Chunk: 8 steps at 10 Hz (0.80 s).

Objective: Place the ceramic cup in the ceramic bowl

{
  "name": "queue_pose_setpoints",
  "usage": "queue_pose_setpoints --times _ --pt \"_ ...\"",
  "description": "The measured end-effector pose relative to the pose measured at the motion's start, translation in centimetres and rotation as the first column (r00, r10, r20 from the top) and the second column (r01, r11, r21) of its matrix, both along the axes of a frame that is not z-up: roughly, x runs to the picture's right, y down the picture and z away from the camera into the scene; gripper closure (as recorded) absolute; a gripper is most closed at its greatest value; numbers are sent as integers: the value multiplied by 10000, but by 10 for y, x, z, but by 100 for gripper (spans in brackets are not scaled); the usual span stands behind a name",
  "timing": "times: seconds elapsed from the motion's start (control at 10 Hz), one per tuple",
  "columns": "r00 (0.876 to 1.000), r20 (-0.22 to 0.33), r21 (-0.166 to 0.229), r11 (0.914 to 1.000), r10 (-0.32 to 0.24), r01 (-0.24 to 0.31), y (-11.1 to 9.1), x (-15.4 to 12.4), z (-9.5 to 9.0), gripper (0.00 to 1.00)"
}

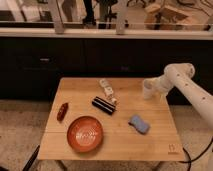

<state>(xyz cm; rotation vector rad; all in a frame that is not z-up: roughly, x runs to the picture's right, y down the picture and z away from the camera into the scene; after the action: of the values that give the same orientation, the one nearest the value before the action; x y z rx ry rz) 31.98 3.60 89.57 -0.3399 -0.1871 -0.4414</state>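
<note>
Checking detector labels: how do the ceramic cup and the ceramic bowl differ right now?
Colour: the ceramic cup is plain off-white; the ceramic bowl is reddish-orange, pale-speckled inside.
Size: the cup is a small cylinder; the bowl is wide, shallow and far larger.
Place: the cup is at the hand, by the far right edge of the table; the bowl sits apart from the hand, near the front left.
Both are round.
</note>
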Motion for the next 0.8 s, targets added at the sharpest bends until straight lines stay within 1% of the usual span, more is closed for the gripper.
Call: queue_pose_setpoints --times 0.1,0.2,0.3,0.4,0.5,0.6,0.7,0.8 --pt "9999 -126 -133 9999 -49 48 10 -2 13 47" --pt "9995 -273 -169 9997 -153 149 17 -1 21 56" --pt "9991 -338 -172 9995 -253 247 23 -3 25 67" --pt "9986 -397 -159 9993 -354 348 26 -3 25 76" --pt "9987 -334 -110 9992 -382 379 26 -6 21 87" --pt "9990 -212 32 9992 -405 406 22 -9 11 96" --pt "9987 -50 163 9986 -499 499 18 -12 -1 100" --pt "9979 150 300 9976 -627 623 12 -15 -17 100"
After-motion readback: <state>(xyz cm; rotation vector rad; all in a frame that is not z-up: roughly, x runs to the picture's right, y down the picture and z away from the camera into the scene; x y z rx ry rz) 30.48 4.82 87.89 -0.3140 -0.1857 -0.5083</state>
